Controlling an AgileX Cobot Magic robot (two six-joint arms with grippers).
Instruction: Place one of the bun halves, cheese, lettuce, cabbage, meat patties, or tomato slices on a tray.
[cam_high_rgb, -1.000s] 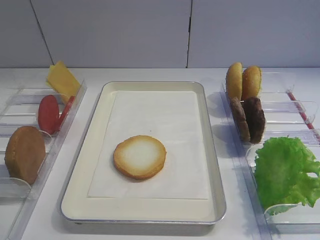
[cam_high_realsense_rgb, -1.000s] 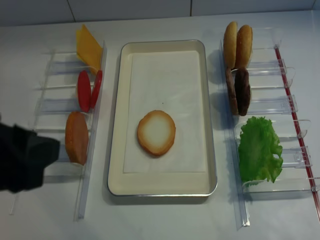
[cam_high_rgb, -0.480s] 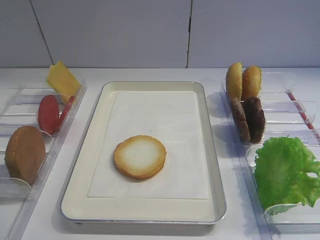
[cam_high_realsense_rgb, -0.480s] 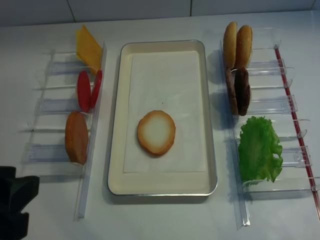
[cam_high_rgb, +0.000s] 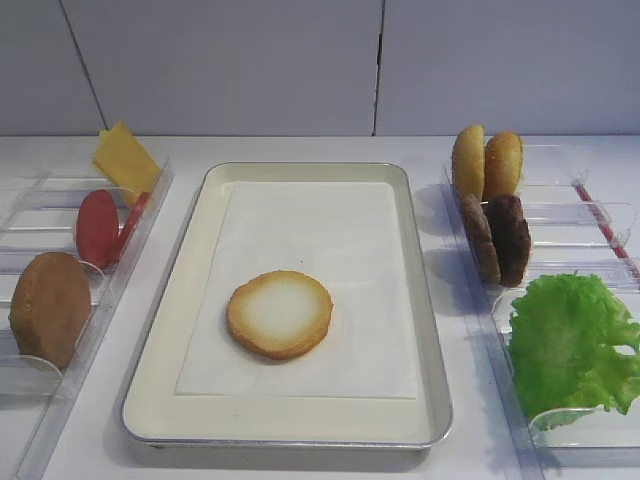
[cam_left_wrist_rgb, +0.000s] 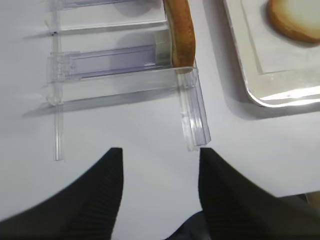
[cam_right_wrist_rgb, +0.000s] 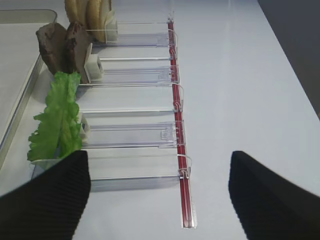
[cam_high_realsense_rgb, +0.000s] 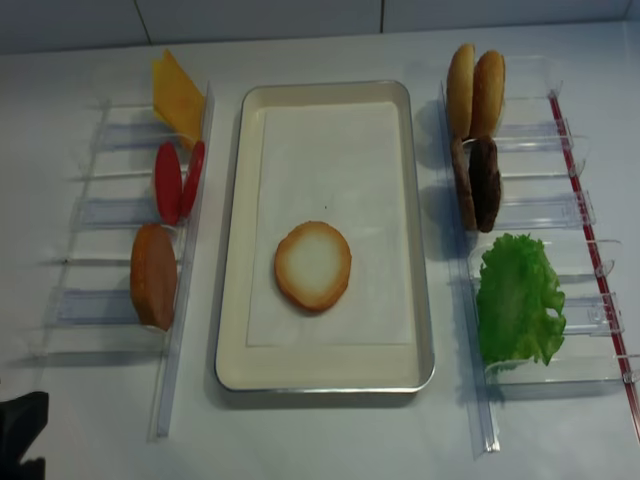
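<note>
A pale-faced bun half (cam_high_rgb: 280, 314) (cam_high_realsense_rgb: 313, 265) (cam_left_wrist_rgb: 295, 22) lies flat on the paper in the silver tray (cam_high_rgb: 190, 310) (cam_high_realsense_rgb: 240, 250). Left bins hold the cheese (cam_high_rgb: 125, 158), the tomato slices (cam_high_rgb: 98, 228) and a brown domed bun (cam_high_rgb: 50, 307) (cam_left_wrist_rgb: 180, 30). Right bins hold the meat patties (cam_high_rgb: 500, 238) (cam_right_wrist_rgb: 62, 42) and the lettuce (cam_high_rgb: 570, 345) (cam_right_wrist_rgb: 57, 117). No cabbage is in view. My left gripper (cam_left_wrist_rgb: 161, 152) is open and empty over bare table, near the front of the left bins. My right gripper (cam_right_wrist_rgb: 159, 157) is open wide and empty beside the lettuce bin.
A golden bun pair (cam_high_rgb: 487, 162) (cam_right_wrist_rgb: 90, 12) stands on edge at the back right. Clear plastic bins (cam_left_wrist_rgb: 120, 80) flank the tray on both sides. A red strip (cam_right_wrist_rgb: 179, 150) runs along the right bins' outer edge. Only a dark bit of the left arm (cam_high_realsense_rgb: 20, 430) shows at the bottom-left corner.
The left arm has drawn back toward the bottom-left corner, almost out of the overhead view. The bun half and the other food have not moved.
</note>
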